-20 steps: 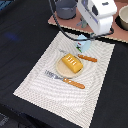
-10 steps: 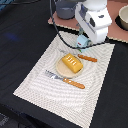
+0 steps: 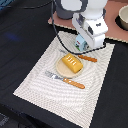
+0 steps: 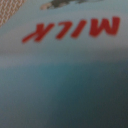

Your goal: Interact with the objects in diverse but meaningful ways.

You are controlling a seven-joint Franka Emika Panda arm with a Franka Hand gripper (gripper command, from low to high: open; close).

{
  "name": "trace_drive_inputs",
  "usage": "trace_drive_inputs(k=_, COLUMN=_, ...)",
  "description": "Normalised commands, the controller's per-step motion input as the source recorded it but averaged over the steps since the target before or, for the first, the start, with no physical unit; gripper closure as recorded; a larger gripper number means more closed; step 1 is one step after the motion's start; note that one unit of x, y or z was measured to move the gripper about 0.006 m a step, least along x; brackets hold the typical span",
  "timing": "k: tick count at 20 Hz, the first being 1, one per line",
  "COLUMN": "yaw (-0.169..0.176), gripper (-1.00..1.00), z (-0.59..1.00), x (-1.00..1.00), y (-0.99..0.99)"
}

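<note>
A white Franka arm (image 3: 90, 27) bends low over the far edge of a pale woven placemat (image 3: 40, 85) spread on a black tabletop (image 3: 20, 40), its bulk hiding whatever lies directly beneath it. The pincer itself is still open, not clenched. At the mat's centre, a ridged yellow-orange block (image 3: 70, 63) sits on a tan round plate (image 3: 64, 74). An orange-handled fork (image 3: 65, 80) lies just beside the plate on the near side; another orange-handled utensil (image 3: 86, 58) lies on the far side, close to the arm. A grey pot (image 3: 122, 17) stands on a reddish board (image 3: 112, 34) at the exterior view's top. The wrist view is filled by a pale blue-white carton (image 4: 65, 75), blurred, bearing the red word "MILK" (image 4: 70, 30), seen inverted.
</note>
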Motion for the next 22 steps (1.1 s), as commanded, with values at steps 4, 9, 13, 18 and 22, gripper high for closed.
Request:
trace_drive_inputs(k=4, yaw=0.042, gripper=1.00, z=0.84, x=0.08, y=-0.08)
trace_drive_inputs(k=9, yaw=0.011, gripper=1.00, z=1.00, x=0.04, y=-0.41)
trace_drive_inputs(k=13, yaw=0.010, gripper=1.00, z=1.00, x=0.02, y=-0.51)
trace_drive_inputs(k=18, yaw=0.000, gripper=1.00, z=0.95, x=0.00, y=-0.75)
trace_drive_inputs(k=22, yaw=0.000, gripper=1.00, z=0.75, x=-0.02, y=-0.85)
